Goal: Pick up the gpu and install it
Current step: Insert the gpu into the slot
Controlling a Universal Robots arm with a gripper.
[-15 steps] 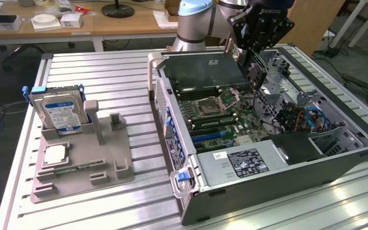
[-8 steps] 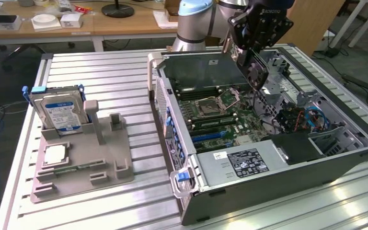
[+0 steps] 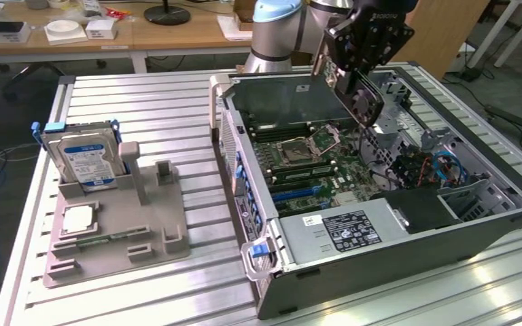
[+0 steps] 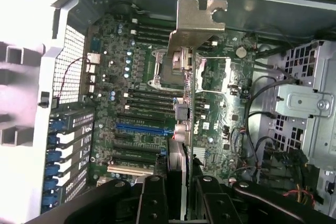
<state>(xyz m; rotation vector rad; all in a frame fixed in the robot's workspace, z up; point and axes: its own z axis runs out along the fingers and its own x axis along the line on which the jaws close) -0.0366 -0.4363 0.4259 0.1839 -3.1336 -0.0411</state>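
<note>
holds the gpu (image 4: pixel 197 22) in a narrow pinch of the gripper (image 4: pixel 181 184), edge-down above the motherboard (image 4: pixel 113 66) inside the open case (image 3: pixel 406 251), not yet seated. seems to carry its long axis across the blue slot (image 4: pixel 139 128), with that slot just beside the card's gripped end.

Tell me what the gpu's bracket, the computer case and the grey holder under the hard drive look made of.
gpu bracket: bare sheet metal, dull silvery, with bent, notched edges.
Computer case: dark grey coated sheet metal, likely steel, judging by its thin folded walls.
Holder: matte grey plastic, perhaps moulded or printed, with blocky slots.
</note>
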